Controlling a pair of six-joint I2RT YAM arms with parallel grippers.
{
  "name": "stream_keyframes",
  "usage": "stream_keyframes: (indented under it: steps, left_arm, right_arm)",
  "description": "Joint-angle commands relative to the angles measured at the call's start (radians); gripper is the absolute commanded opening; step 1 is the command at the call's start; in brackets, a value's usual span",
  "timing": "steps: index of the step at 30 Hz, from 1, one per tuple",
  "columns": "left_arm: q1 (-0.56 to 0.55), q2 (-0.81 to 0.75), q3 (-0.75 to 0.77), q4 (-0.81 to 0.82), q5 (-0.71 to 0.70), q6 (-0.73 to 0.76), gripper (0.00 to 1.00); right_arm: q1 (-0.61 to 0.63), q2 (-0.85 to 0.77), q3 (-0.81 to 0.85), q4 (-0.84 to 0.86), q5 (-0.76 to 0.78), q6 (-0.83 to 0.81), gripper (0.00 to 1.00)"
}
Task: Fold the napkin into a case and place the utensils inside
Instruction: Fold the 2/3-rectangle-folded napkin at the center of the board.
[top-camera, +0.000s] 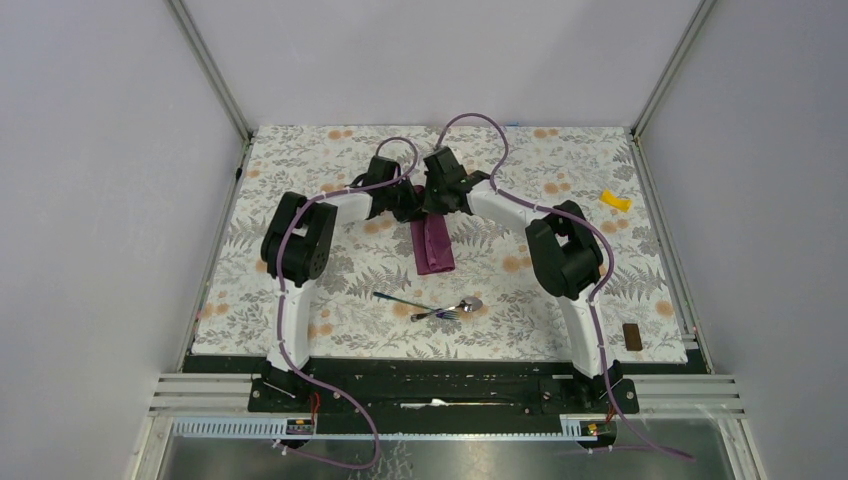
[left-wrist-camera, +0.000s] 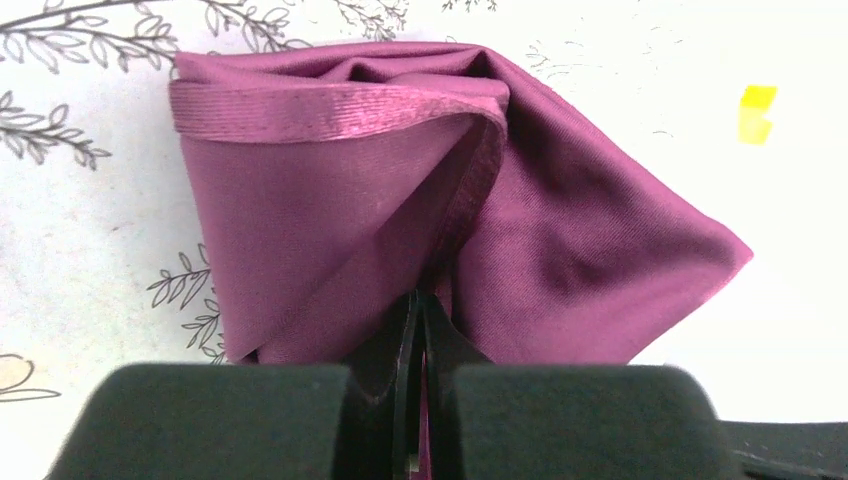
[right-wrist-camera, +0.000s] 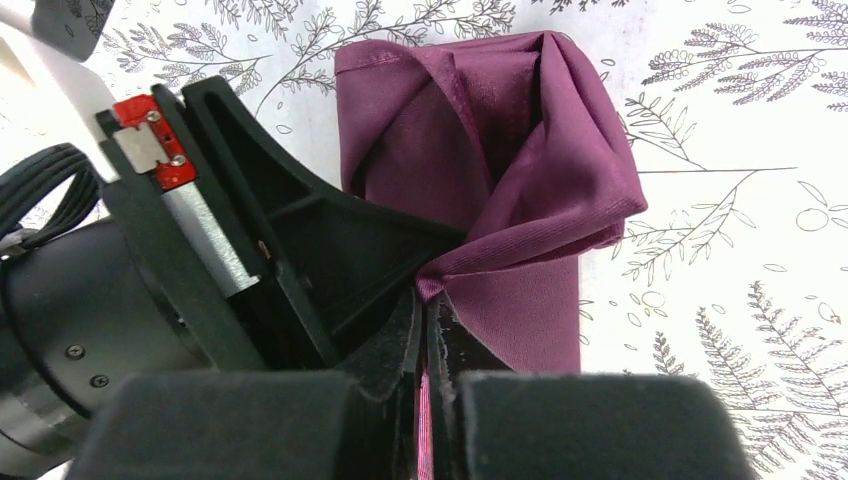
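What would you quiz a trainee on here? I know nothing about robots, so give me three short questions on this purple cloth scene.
1. True or false: the spoon already lies inside the napkin.
2. Which grips the napkin: A the left end effector alone, B the right end effector alone, C both?
3. What colour is the small piece near the far right edge of the tablecloth?
Key: 1 false, it lies on the tablecloth, apart from the napkin. 2 C. 3 yellow.
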Motion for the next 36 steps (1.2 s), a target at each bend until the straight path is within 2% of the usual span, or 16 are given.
stream_keyframes:
  steps: [1, 6, 14, 17, 19, 26, 36]
  left_arm:
    - [0.009, -0.057, -0.049, 0.028, 0.016, -0.016, 0.09]
    - [0.029, -0.107, -0.060, 0.001, 0.066, -0.020, 0.28]
    - [0.075, -0.243, -0.093, -0.021, 0.106, -0.018, 0.33]
    - [0.099, -0.302, -0.180, -0.014, 0.041, -0.015, 0.28]
    - [0.113, -0.315, -0.236, 0.008, 0.000, -0.034, 0.18]
    - [0.112, -0.176, -0.229, 0.067, -0.014, -0.042, 0.09]
    - [0.096, -0.124, -0.216, 0.044, -0.067, -0.012, 0.05]
  right_arm:
    - [0.004, -0.005, -0.024, 0.071, 0.026, 0.035, 0.00]
    - [0.003, -0.003, -0.031, 0.072, 0.032, 0.009, 0.00]
    - [0.003, 0.007, -0.020, 0.073, 0.005, -0.013, 0.00]
    - [0.004, 0.010, -0.015, 0.072, -0.008, -0.031, 0.00]
    - [0.006, 0.018, -0.007, 0.074, -0.029, -0.046, 0.00]
    - [0.033, 0.067, 0.048, 0.055, -0.040, -0.101, 0.00]
    - [0.102, 0.168, 0.189, -0.035, 0.017, -0.241, 0.00]
